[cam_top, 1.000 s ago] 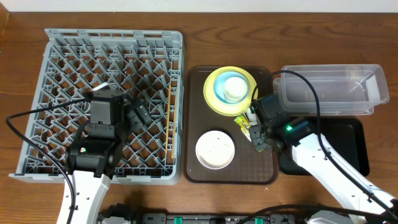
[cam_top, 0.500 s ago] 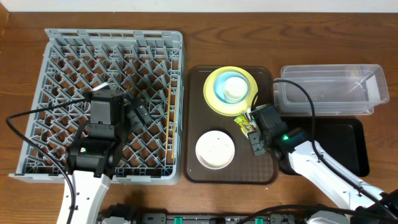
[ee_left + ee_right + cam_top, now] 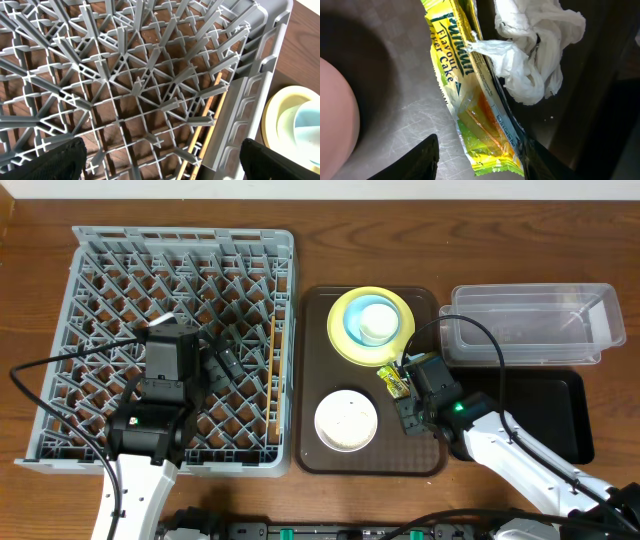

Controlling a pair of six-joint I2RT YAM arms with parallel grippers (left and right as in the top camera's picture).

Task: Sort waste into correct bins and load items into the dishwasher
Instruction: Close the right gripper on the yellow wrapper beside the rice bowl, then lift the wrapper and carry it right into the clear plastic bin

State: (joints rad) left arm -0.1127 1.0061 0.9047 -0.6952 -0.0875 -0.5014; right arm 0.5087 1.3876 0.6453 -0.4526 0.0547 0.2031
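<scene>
Here, the right gripper stands half-open astride a yellow-green plastic snack wrapper printed "Flavour" and "Cake", a crumpled white paper scrap just ahead, while the left gripper gapes wide and empty.

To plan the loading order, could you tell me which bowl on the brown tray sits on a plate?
The light blue bowl, sitting on the round yellow plate; the white bowl rests directly on the brown tray.

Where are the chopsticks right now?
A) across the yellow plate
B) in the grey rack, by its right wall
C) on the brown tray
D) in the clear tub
B: the chopsticks lie inside the rack, right along its right wall; the left wrist view shows them there too.
</scene>
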